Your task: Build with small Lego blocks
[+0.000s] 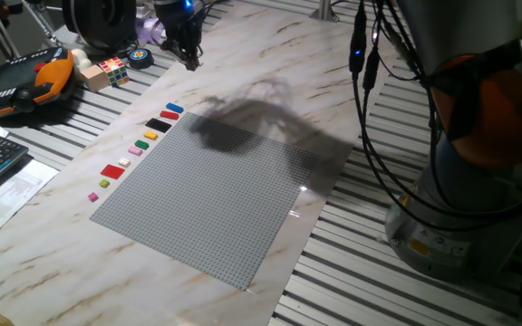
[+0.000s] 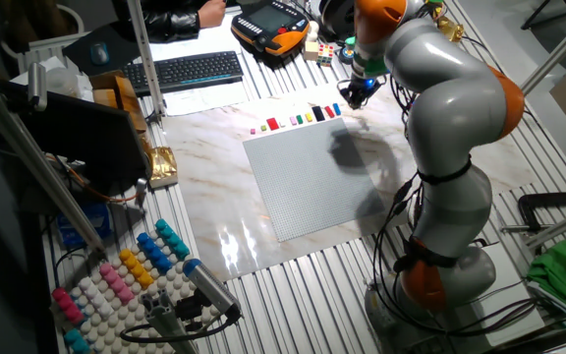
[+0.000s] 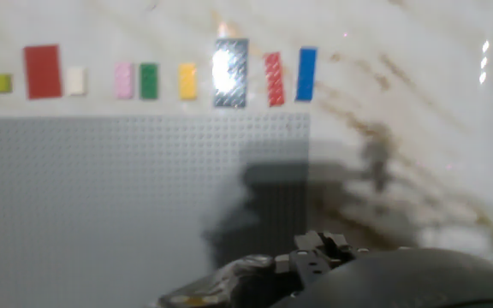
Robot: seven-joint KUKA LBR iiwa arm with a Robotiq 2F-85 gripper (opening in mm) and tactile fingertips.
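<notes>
Several small Lego blocks lie in a row on the marble table just outside one edge of the large grey baseplate [image 1: 216, 199] [image 3: 101, 197]. From one end I see blue [image 1: 173, 109] [image 3: 306, 74], red [image 1: 169, 116] [image 3: 273, 79], black [image 1: 158, 125] [image 3: 230, 72], yellow [image 3: 187, 80], green [image 3: 148, 80], pink [image 3: 124, 80], white [image 3: 75, 80], a wider red [image 1: 112, 170] [image 3: 42, 71] and a tiny yellow-green square [image 3: 0, 83]. The gripper [image 1: 189, 56] [image 2: 356, 94] hangs above the table beyond the blue end of the row, holding nothing that I can see. Its fingertips are too dark and small to read.
A Rubik's cube [image 1: 111, 70], a tape roll [image 1: 140, 57] and an orange-black pendant [image 1: 21, 81] lie past the blocks. A keyboard [image 2: 185, 71] and papers sit at the table's side. The arm's base [image 1: 460, 181] with its cables stands beside the baseplate.
</notes>
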